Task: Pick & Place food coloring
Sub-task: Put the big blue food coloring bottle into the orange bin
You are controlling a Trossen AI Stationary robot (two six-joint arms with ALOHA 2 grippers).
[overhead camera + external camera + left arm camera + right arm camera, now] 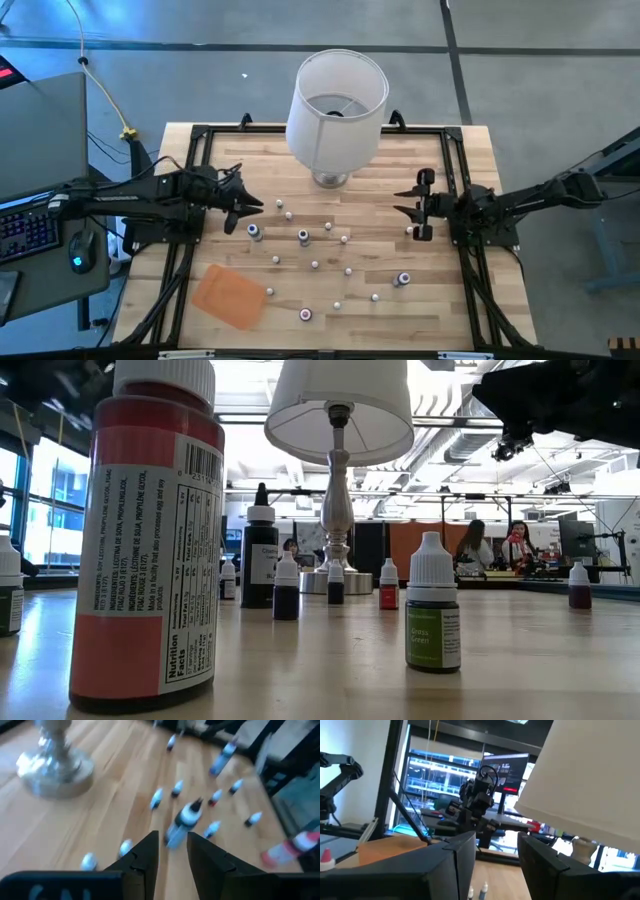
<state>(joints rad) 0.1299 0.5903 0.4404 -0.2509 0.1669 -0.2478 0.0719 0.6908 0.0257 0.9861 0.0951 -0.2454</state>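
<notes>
Several tiny food coloring bottles stand upright on their bases, scattered over the wooden table (440,300), among them a blue-topped one (255,232), another (303,236) and a red-topped one (305,314). My left gripper (250,210) hovers open over the table's left part, just on the far side of the blue-topped bottle. In the left wrist view a dark-capped bottle (182,822) stands just ahead of the open gripper (172,845). My right gripper (418,205) is partly open at the table's right side and holds nothing; it also shows in the right wrist view (495,842).
A tall lamp with a big white shade (337,105) stands on a silver base (52,770) at the far middle. A flat orange tray (230,295) lies at the near left corner. A large red bottle (150,530) and a green one (432,615) stand by the near edge.
</notes>
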